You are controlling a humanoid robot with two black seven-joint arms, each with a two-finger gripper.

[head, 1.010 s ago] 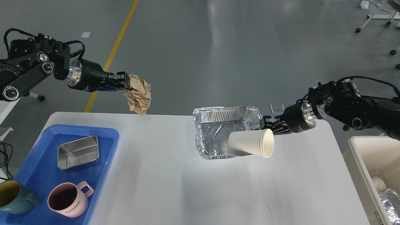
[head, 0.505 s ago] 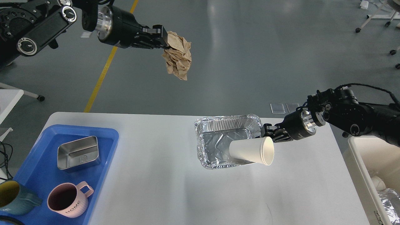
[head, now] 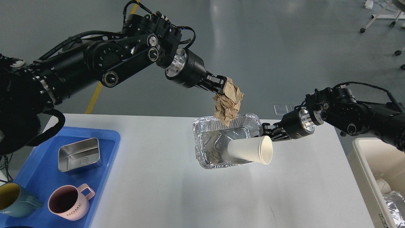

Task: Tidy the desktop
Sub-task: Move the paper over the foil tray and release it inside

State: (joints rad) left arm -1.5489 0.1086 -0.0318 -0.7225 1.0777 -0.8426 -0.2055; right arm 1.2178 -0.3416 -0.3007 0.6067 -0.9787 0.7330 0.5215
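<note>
Left gripper [head: 222, 87], at the far end of the black arm entering from the left, is clamped on a crumpled wad of brown paper [head: 227, 103], which hangs in the air directly above the far rim of a rectangular silver aluminium-foil tray [head: 208, 142]. Right gripper [head: 265, 130] reaches in from the right and is closed on the right rim of the foil tray; its fingers are partly hidden behind a white paper cup [head: 250, 149]. That cup lies on its side across the tray's right wall, mouth facing right and base inside the tray. The foil tray is positioned near the far edge of the large white rectangular desktop [head: 177, 190], slightly right of centre; it is held tilted above the desktop by the right gripper. At the desktop's near left corner sits a blue plastic tray [head: 110, 148] containing a small rectangular stainless-steel container [head: 79, 154], a pink ribbed mug marked HOME [head: 69, 202] and a teal mug with yellow interior [head: 15, 201], the last cut off by the view's edge. Beside the desktop's right edge stands a cream-coloured bin [head: 364, 164] with foil and a white item visible inside.
</note>
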